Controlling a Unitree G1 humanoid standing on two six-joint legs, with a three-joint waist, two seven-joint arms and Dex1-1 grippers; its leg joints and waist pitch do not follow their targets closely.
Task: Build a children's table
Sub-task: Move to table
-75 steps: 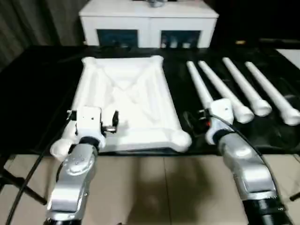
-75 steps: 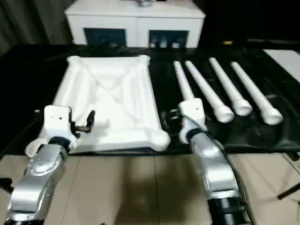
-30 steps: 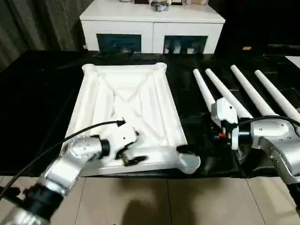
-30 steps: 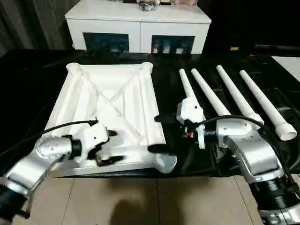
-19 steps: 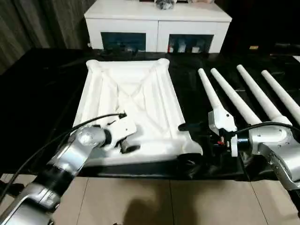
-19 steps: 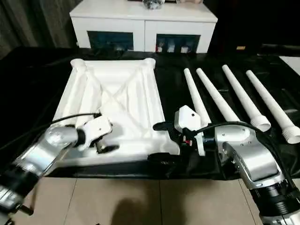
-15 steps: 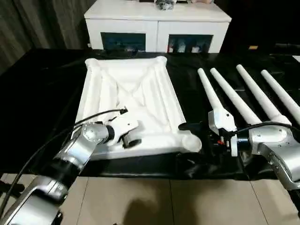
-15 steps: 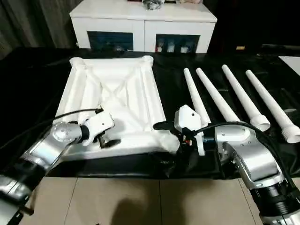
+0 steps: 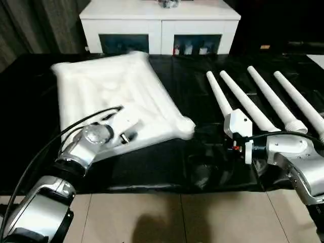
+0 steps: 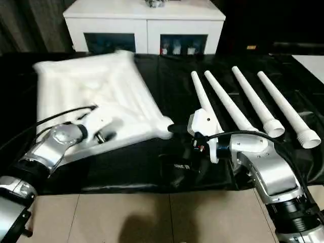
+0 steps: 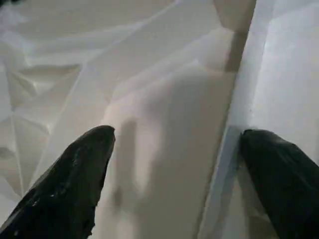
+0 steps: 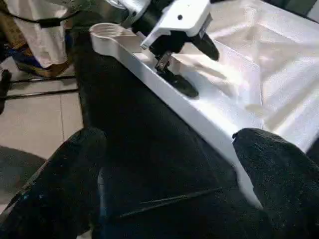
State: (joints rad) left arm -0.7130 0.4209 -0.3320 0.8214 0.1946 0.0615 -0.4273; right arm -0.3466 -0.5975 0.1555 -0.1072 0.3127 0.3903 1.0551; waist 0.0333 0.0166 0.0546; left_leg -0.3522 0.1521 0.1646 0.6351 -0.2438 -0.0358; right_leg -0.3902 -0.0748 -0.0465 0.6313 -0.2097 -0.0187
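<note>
White table top (image 9: 109,88) upside down and turned crooked on the black work table (image 9: 167,167), left gripper (image 12: 192,64) spread wide over its near edge rail, right gripper (image 12: 169,144) wide with nothing in it by the near corner socket (image 9: 185,125), 4 white legs (image 9: 260,104) in a row on the right

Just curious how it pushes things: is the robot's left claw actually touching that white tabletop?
Touching. In the right wrist view, the left gripper straddles the tabletop's near rim, its lower finger lying on the white plastic.
</note>
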